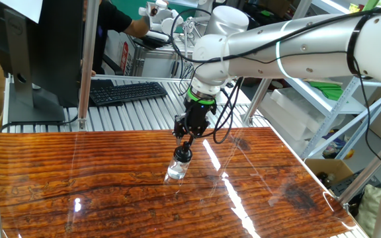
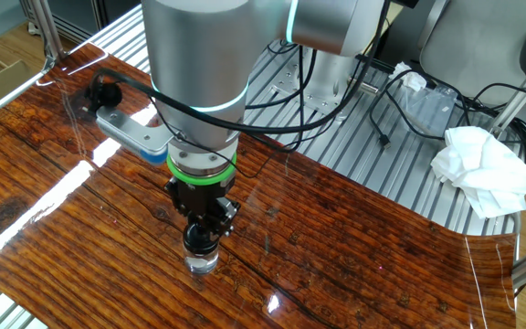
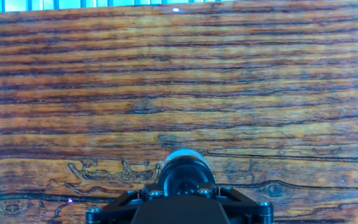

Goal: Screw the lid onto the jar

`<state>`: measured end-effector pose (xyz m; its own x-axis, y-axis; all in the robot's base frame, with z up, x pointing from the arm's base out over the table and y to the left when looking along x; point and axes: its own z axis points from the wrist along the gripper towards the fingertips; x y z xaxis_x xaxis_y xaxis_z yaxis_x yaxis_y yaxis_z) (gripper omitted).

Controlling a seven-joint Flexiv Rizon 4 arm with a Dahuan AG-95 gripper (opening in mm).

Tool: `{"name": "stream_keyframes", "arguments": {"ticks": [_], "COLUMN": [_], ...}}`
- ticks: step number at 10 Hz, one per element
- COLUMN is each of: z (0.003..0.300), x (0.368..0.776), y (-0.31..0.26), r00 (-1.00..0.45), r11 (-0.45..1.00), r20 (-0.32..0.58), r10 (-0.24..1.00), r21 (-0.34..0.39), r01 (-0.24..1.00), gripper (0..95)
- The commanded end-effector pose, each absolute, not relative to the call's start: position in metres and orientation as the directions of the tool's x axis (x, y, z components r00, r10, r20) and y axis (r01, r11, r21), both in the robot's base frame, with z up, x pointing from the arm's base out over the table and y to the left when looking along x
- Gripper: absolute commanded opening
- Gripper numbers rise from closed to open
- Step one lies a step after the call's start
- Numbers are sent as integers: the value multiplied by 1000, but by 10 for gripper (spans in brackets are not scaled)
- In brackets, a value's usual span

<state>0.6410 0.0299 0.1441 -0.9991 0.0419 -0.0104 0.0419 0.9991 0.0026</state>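
The small clear jar (image 1: 176, 172) stands upright on the glossy wooden table (image 1: 78, 178), near its middle. The dark round lid (image 1: 184, 155) sits on the jar's mouth. My gripper (image 1: 185, 148) points straight down over it, its fingers shut on the lid's sides. In the other fixed view the lid (image 2: 199, 240) shows just below the black fingers (image 2: 217, 219), with the jar (image 2: 203, 263) under it. In the hand view the lid (image 3: 187, 174) is a dark disc between the finger bases; most of the jar is hidden beneath it.
A black keyboard (image 1: 127, 91) and a monitor stand lie behind the table on a slatted metal bench. A metal post (image 1: 84, 66) rises at the back left. White crumpled cloth (image 2: 482, 169) and cables (image 2: 400, 100) lie beyond the far edge. A cardboard box (image 1: 329, 173) sits beside the table.
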Motion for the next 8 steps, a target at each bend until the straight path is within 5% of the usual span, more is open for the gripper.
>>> {"name": "stream_keyframes", "arguments": {"ticks": [1, 6, 7, 8], "z": [144, 139, 139, 139], "x": [641, 643, 644, 643], "y": [29, 23, 22, 22], "r00": [-999, -1000, -1000, -1000], "r11": [999, 1000, 1000, 1000], "r20": [-11, -14, -16, -19], "r10": [45, 23, 18, 10], "r21": [5, 3, 0, -3], "r01": [45, 23, 18, 10], "gripper": [380, 380, 190, 190]}}
